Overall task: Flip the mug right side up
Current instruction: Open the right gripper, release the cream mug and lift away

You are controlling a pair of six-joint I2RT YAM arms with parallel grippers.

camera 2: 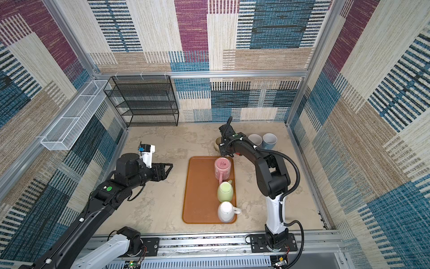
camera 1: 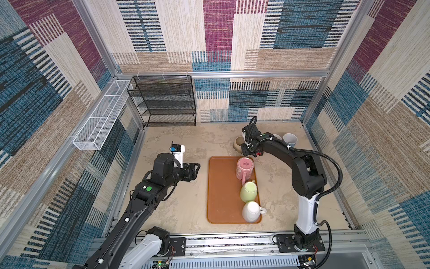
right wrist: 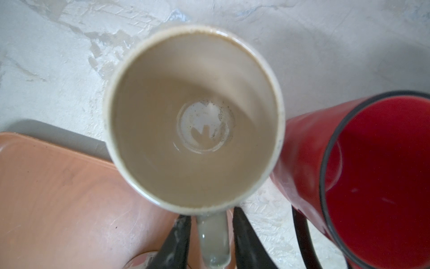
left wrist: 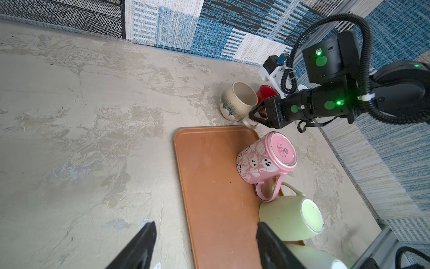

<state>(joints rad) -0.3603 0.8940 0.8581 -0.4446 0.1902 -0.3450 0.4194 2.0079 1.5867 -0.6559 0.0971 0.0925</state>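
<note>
The cream mug (right wrist: 193, 116) stands upright, mouth up, on the table just past the far edge of the orange tray (camera 1: 221, 186); it also shows in a top view (camera 1: 238, 142) and in the left wrist view (left wrist: 239, 101). My right gripper (right wrist: 210, 219) straddles its handle (right wrist: 214, 240), open, with a thin gap on each side. In both top views the arm hides that handle. My left gripper (camera 1: 196, 171) hovers open and empty to the left of the tray, and its own wrist view shows it (left wrist: 206, 227) too.
A pink mug (camera 1: 245, 167), a green mug (camera 1: 249, 192) and a white mug (camera 1: 251, 212) sit bottom-up along the tray's right side. A red mug (right wrist: 372, 174) stands upright right beside the cream one. Two pale mugs (camera 2: 263, 139) stand behind. A black wire rack (camera 1: 165, 100) lines the back wall.
</note>
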